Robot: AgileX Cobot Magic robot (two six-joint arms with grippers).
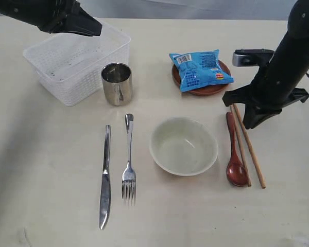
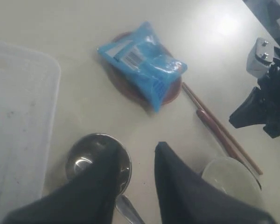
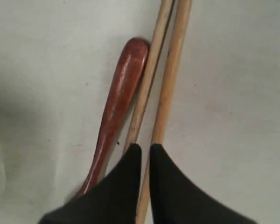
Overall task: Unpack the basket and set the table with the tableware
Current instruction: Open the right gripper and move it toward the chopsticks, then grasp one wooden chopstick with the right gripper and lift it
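The exterior view looks steeply down from the near side, taking in the worktop (image 1: 41, 180) from the basket (image 1: 67, 62) at far left to the chopsticks (image 1: 250, 149) at right. The left wrist view sits high at far left, facing right past the left fingers (image 2: 182, 186). The right wrist view hangs close over the worktop, looking down past the right fingers (image 3: 172, 186). All three share the chopsticks and the spoon (image 1: 235, 164).

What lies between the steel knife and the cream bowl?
The steel fork, lying beside the knife, left of the bowl; the exterior view shows it.
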